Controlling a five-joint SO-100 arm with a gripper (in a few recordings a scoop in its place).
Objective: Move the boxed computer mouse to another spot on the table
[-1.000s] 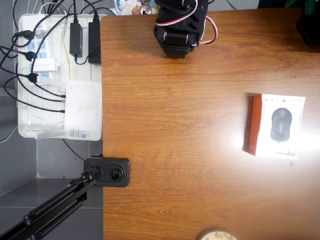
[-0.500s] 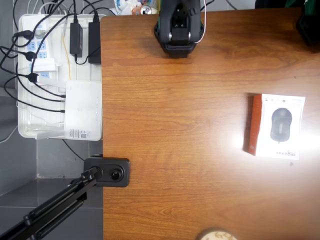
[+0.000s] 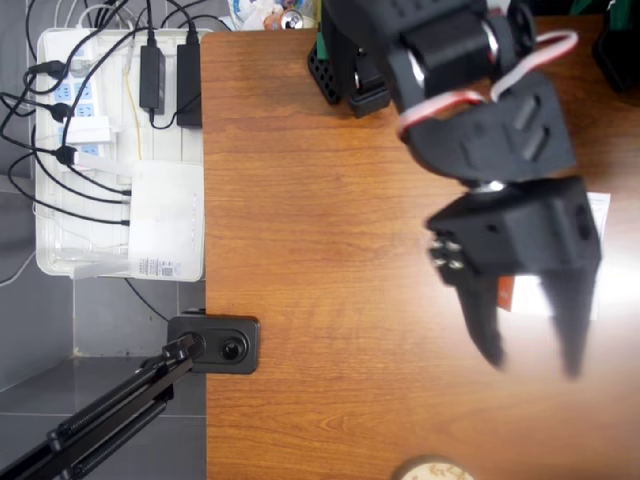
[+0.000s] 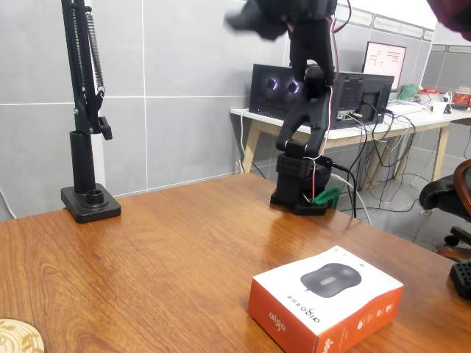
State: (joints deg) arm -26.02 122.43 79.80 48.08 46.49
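In the overhead view the claw (image 3: 530, 355) hangs open, fingers spread, high above the boxed computer mouse (image 3: 598, 215), which lies on the tabletop (image 3: 320, 260) at about 4 o'clock from the arm's base (image 3: 345, 75).

An office or a small lab is shown. Behind the wood-grain desk (image 4: 147, 250), a white work table (image 4: 412, 121) is seen with a computer case (image 4: 283, 92), a monitor (image 4: 384, 66) and many hanging cables. A grey tiled wall (image 4: 184, 88) is seen, and a white tray (image 3: 60, 250) with a power strip (image 3: 75, 90).
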